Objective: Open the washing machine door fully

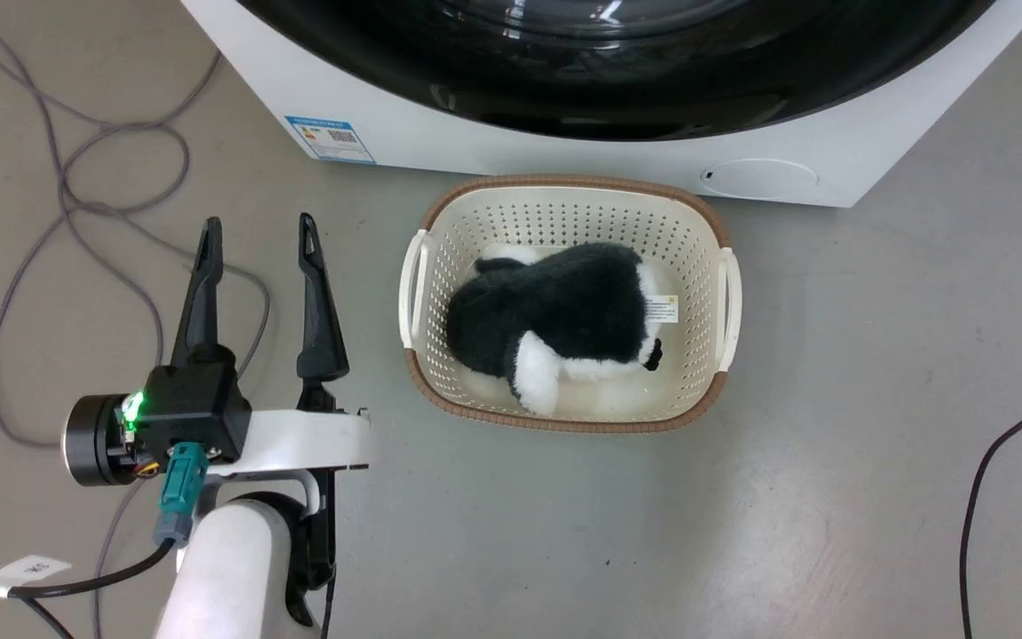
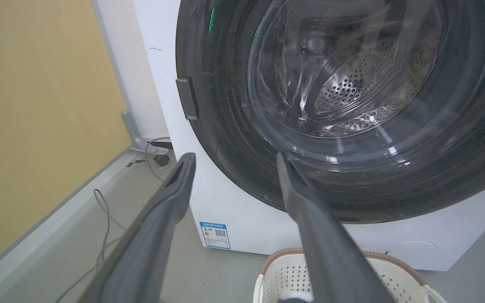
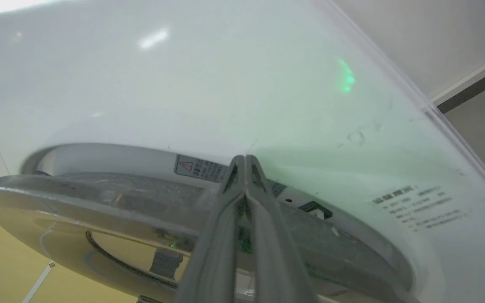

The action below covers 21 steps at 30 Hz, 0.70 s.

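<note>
Door (image 3: pixel 78 189) lies across the bottom of the right wrist view, its edge just under the right gripper (image 3: pixel 246 160), fingers pressed together. The left gripper (image 1: pixel 258 222), spread wide, looks farther off.

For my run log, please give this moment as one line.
door: seems slightly ajar, not fully open | right gripper: shut, tips at door rim | left gripper: open, empty, apart from door
</note>
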Tool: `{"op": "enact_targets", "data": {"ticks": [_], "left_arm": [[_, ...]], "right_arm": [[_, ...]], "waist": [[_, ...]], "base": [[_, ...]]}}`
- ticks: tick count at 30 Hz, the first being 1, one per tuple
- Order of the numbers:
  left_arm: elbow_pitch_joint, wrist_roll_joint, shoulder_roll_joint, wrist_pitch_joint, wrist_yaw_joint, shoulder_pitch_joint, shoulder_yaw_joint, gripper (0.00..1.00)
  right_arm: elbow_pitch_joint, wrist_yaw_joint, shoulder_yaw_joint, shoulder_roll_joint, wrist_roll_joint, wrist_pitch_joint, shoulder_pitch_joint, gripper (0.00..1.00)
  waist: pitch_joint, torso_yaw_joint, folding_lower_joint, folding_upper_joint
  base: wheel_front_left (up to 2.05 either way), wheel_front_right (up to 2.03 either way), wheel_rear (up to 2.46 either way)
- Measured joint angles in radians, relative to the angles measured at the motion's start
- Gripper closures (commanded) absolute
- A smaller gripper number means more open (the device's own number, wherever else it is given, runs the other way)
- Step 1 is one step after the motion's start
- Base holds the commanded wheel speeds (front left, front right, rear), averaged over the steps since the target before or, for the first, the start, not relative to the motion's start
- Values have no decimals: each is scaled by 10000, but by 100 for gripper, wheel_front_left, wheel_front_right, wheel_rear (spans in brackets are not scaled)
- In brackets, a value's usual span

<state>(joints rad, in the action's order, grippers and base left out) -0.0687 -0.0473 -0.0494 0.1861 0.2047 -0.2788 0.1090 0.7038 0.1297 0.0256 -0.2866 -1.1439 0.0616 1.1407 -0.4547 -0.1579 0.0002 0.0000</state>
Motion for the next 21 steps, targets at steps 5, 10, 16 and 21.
{"op": "enact_targets", "data": {"ticks": [5,10,16,21], "left_arm": [[2,2,-2,90,82,-89,36,0],[10,0,0,186,213,-131,94,0],[102,0,0,307,224,-133,94,0],[221,0,-2,430,224,-128,82,0]], "right_arm": [[368,4,270,-161,-581,838,315,100],[616,6,573,-556,-1183,2048,600,100],[920,-10,853,-809,-2023,3262,836,100],[1145,-10,1239,-857,-2520,3862,839,100]], "waist": [[-98,-45,-1,0],[-127,-66,-2,0],[23,-42,-1,0],[228,-4,-1,1]], "base": [[0,0,0],[0,0,0],[0,0,0],[0,0,0]]}}
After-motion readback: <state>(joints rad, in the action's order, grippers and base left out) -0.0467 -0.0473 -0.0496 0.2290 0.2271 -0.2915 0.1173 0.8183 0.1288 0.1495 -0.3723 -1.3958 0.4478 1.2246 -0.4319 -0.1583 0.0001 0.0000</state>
